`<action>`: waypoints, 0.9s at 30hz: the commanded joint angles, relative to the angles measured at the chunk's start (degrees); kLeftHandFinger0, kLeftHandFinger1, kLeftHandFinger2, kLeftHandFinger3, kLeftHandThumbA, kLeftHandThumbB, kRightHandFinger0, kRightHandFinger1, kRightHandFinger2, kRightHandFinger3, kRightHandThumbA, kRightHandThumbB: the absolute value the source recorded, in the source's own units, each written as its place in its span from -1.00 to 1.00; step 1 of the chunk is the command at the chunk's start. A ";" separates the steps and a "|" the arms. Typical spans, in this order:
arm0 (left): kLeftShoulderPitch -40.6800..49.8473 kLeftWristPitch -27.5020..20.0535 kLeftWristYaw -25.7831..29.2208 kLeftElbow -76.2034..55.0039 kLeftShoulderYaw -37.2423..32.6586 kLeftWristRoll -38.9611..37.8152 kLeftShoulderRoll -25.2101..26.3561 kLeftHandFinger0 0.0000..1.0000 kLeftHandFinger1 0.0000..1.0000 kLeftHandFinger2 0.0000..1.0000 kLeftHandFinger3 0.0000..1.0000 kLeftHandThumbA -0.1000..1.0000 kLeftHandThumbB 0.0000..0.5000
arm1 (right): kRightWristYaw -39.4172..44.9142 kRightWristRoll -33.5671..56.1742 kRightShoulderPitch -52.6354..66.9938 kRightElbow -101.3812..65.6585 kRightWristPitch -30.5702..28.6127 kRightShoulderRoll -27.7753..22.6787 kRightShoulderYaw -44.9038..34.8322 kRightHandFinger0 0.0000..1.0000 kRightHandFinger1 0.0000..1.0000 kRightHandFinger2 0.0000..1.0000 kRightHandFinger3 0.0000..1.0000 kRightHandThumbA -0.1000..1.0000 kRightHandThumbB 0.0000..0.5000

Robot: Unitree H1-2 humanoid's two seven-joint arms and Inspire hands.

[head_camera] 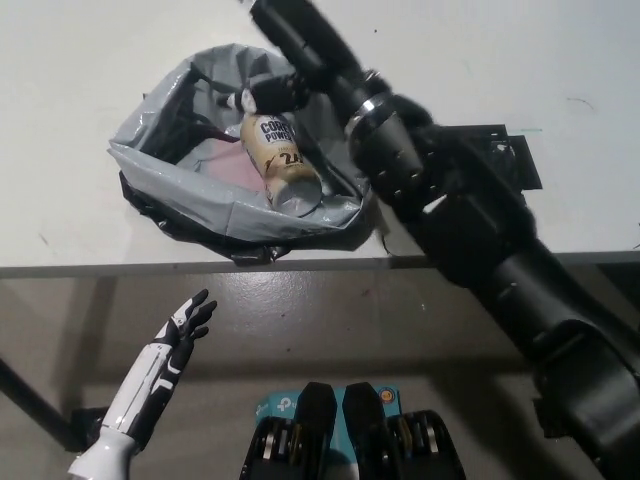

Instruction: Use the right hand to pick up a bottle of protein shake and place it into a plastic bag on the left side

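A beige protein shake bottle (278, 157) lies on its side inside the grey plastic bag (170, 190) on the white table, cap pointing to the far side. My black right hand (300, 50) is above the bag's far rim, open, with its fingers stretched toward the picture's top. One dark finger (268, 95) is close to the bottle's cap; whether they touch is unclear. My white left hand (182, 325) rests open below the table's front edge at the lower left.
A black square frame (505, 165) lies flat on the table right of the bag, partly covered by my right arm. The table's front edge (100, 268) runs across the picture's middle, with dark floor below it.
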 commanded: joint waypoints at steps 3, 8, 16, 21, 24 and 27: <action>1.20 -2.42 -0.07 -0.04 0.40 -0.13 0.29 1.00 1.00 1.00 1.00 1.00 0.39 | 8.68 18.48 2.32 -48.22 12.21 -14.81 -17.97 1.00 1.00 1.00 1.00 1.00 0.65; 1.37 -1.10 -0.34 -0.63 1.47 -2.22 0.34 1.00 1.00 1.00 1.00 1.00 0.26 | 6.40 20.70 18.98 -68.62 12.33 -21.71 -23.64 1.00 1.00 1.00 1.00 1.00 0.42; -2.24 -0.81 0.10 1.64 2.89 -2.83 0.91 1.00 1.00 1.00 1.00 1.00 0.42 | -1.49 26.11 34.71 -80.42 9.02 -22.29 -28.76 1.00 1.00 1.00 1.00 1.00 0.54; -5.19 -1.12 0.50 3.08 2.97 -1.35 1.25 1.00 1.00 1.00 1.00 1.00 0.33 | -3.40 26.70 44.68 -80.97 4.91 -19.71 -27.49 1.00 1.00 1.00 1.00 1.00 0.50; -5.40 -1.00 0.77 3.20 2.77 -0.20 1.29 1.00 1.00 1.00 1.00 1.00 0.29 | -1.98 25.36 50.54 -77.89 2.39 -17.73 -24.68 1.00 1.00 1.00 1.00 1.00 0.53; -4.91 -1.33 0.67 2.69 2.60 0.18 1.25 1.00 1.00 1.00 1.00 1.00 0.21 | -0.74 21.54 56.11 -70.14 -1.65 -14.56 -21.73 1.00 1.00 1.00 1.00 1.00 0.27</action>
